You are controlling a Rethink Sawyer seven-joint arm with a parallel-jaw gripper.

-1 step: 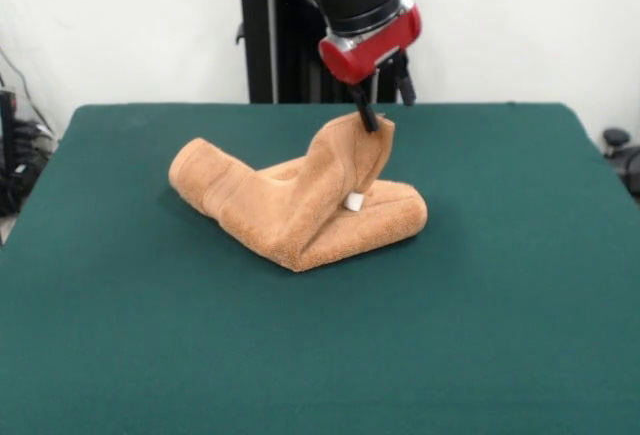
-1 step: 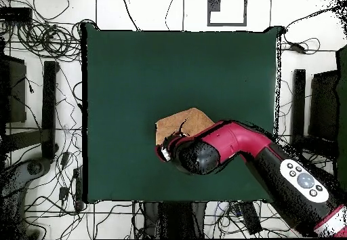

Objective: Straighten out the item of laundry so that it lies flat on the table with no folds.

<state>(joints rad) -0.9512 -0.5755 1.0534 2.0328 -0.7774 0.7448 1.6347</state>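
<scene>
We see the towel (image 1: 290,205) folded on the table (image 1: 300,355), one corner raised at the open gripper (image 1: 368,120); overhead, the arm (image 2: 237,146) hides most of it.

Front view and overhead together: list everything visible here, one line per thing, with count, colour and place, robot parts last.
towel: one, orange-tan, crumpled in folds near the middle of the table, one corner lifted up
tag: one, white, on the towel below the lifted corner
table: one, dark green cloth cover, fills most of the front view
cables: many, black, on the white floor round the table in the overhead view
arm: one, red and black, reaching over the table's robot side
claw: one, black, open at the towel's raised corner
</scene>
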